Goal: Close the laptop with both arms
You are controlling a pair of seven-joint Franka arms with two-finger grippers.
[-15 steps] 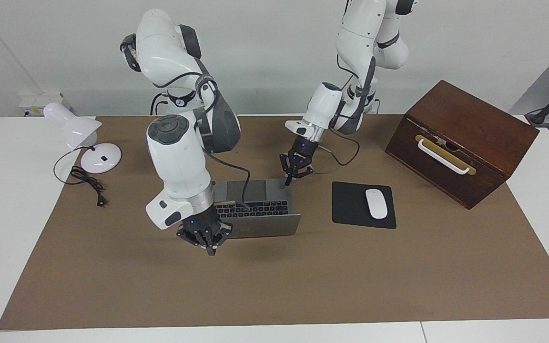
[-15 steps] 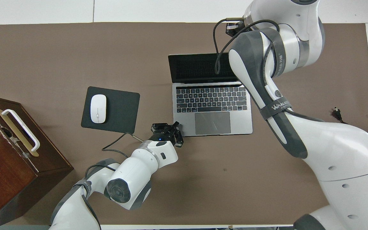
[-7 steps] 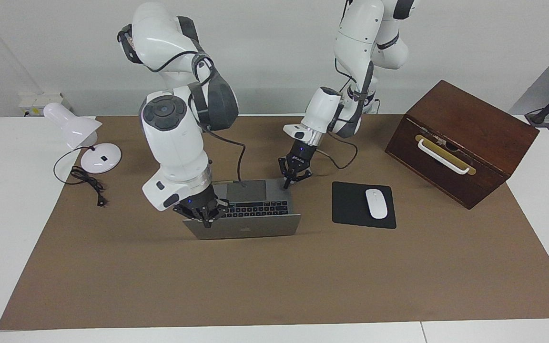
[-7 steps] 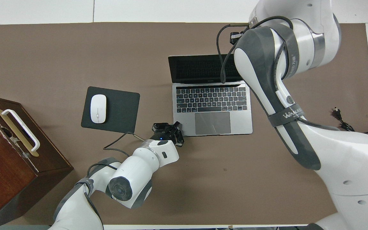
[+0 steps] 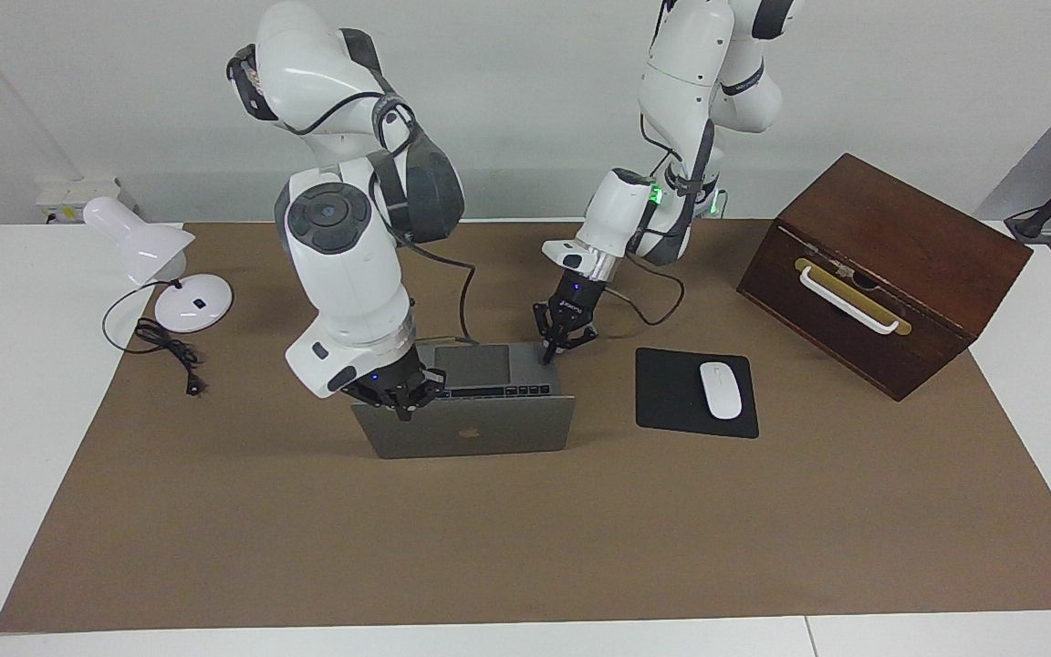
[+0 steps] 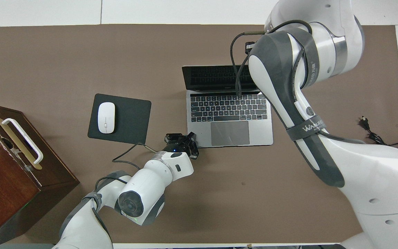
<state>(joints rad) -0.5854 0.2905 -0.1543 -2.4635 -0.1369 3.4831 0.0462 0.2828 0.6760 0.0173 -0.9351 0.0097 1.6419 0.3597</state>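
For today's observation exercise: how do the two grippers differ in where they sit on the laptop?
The right gripper is at the top edge of the thin silver-grey laptop's raised lid, at the right arm's end; the left gripper is low, at the base's corner nearest the robots. The right arm reaches over the keyboard; the left comes in beside it. Both grippers are black.

The only word I read is "WANJEE", or close to it, in pale capitals on the grey strap (image 6: pixel 304 128) that wraps the right arm (image 6: pixel 368 180); its last letters curve out of my sight. More pale lettering runs along the grey band (image 6: pixel 306 69) higher on that arm, over the laptop (image 5: pixel 466 429), but I cannot make it out. On the laptop's lid I see a dark apple logo (image 5: pixel 465 432), a brand mark with no words. The keyboard (image 6: pixel 228 108) legends are too small for me to read.
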